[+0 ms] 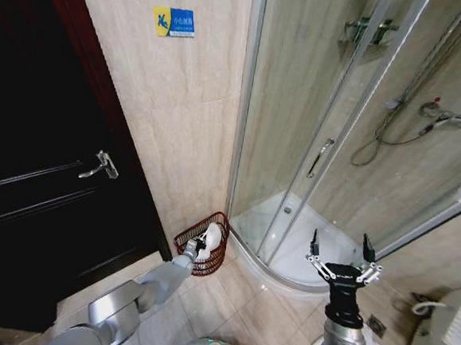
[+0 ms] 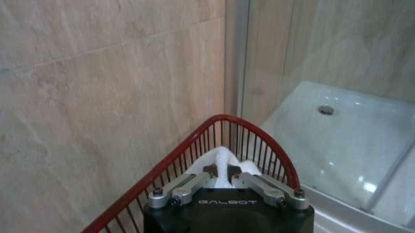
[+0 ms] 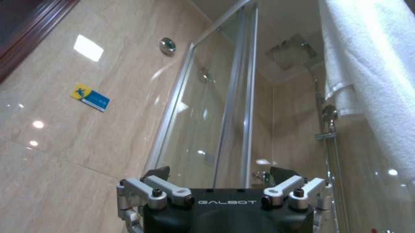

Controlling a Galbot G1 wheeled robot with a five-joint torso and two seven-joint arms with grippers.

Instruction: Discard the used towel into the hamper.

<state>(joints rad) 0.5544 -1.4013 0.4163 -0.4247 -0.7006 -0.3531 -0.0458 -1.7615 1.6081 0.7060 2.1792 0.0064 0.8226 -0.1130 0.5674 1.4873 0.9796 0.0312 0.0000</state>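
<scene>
Head view: left gripper (image 1: 203,249) is extended down to the hamper (image 1: 217,255), a small round dark-red wire basket on the floor tiles (image 1: 228,308) in the corner where the beige tiled wall (image 1: 170,128) meets the shower enclosure (image 1: 329,132). White towel (image 1: 209,236) sits at the hamper's mouth, right at the gripper tip. Left wrist view adds the close-up: fingers (image 2: 194,182) are narrow, closed on a peaked fold of the towel (image 2: 220,158), which sits inside the hamper rim (image 2: 256,133); the rest of the cloth is bunched below between the wires. Hamper wires are thin vertical ribs under a thick red rim hoop. Clearance is tight: wall just beside the hamper on one side, the shower's raised white base (image 1: 288,257) and glass frame just beside it on the other; dark wooden door (image 1: 39,173) with a metal lever handle (image 1: 101,165) near on the robot's left. Open floor is only on the robot's side of the hamper. Right gripper (image 1: 342,253) is held up well apart from the hamper, in front of the shower glass, fingers spread wide with nothing between them. Right wrist view looks up: a blue sign (image 3: 90,97) on the wall, the glass door frame, and a second white towel hanging (image 3: 370,73) at the edge.
</scene>
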